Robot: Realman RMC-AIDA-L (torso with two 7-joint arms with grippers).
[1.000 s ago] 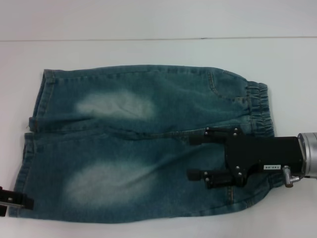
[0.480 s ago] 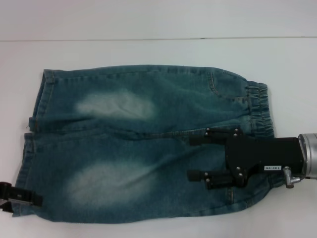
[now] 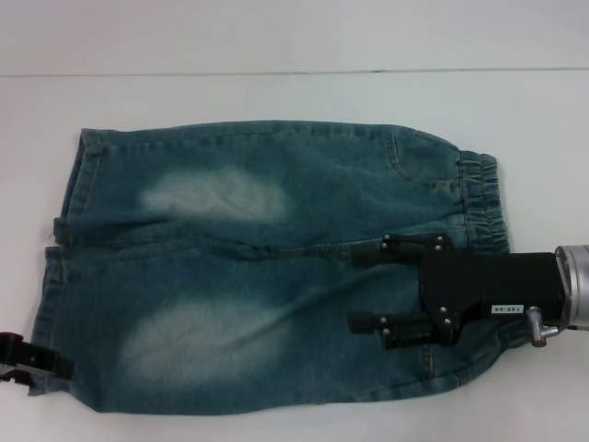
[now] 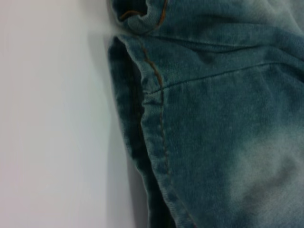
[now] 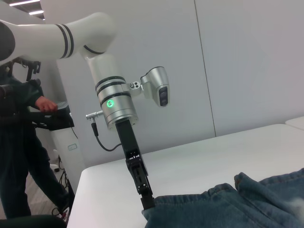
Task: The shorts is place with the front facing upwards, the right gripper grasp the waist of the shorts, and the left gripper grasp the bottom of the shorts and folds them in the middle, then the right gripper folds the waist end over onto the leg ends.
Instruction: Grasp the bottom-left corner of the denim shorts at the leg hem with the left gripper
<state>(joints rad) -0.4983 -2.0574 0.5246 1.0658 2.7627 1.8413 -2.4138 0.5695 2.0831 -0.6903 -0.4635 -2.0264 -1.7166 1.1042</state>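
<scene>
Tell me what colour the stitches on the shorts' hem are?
Orange-brown stitches on the blue-green shorts, clearest in the left wrist view.

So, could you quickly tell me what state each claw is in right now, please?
Left claw: at the bottom hem of the shorts; open or shut cannot be told.
Right claw: open above the shorts near the waist, holding nothing.
</scene>
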